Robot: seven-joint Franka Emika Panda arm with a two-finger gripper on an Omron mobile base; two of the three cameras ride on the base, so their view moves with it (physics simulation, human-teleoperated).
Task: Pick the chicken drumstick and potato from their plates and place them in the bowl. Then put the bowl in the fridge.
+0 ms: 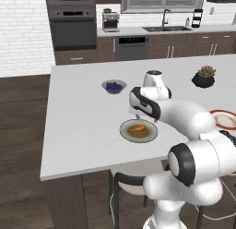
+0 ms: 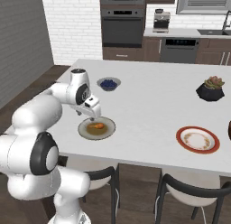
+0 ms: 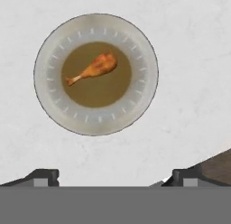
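Note:
The small orange-brown chicken drumstick (image 3: 92,69) (image 1: 137,129) (image 2: 94,125) lies in the brownish centre of the grey-olive plate (image 3: 144,92) (image 1: 152,131) (image 2: 109,129) near the counter's front edge. My gripper (image 3: 115,178) (image 1: 138,116) (image 2: 92,114) hangs open a little above the plate's near side, pointing down and holding nothing. The white plate with the red-orange rim (image 2: 197,149) (image 1: 224,113) sits to the right, and I cannot make out the potato on it. A dark brown sliver (image 2: 229,130) at the frame edge is too small to name. The fridge is out of view.
A small grey bowl of blueberries (image 1: 114,87) (image 2: 108,84) stands behind the drumstick plate. A black plant pot (image 1: 203,78) (image 2: 210,91) is at the back right. Stools (image 2: 180,191) stand under the counter's front edge, and my arm crosses the front right in the left base view.

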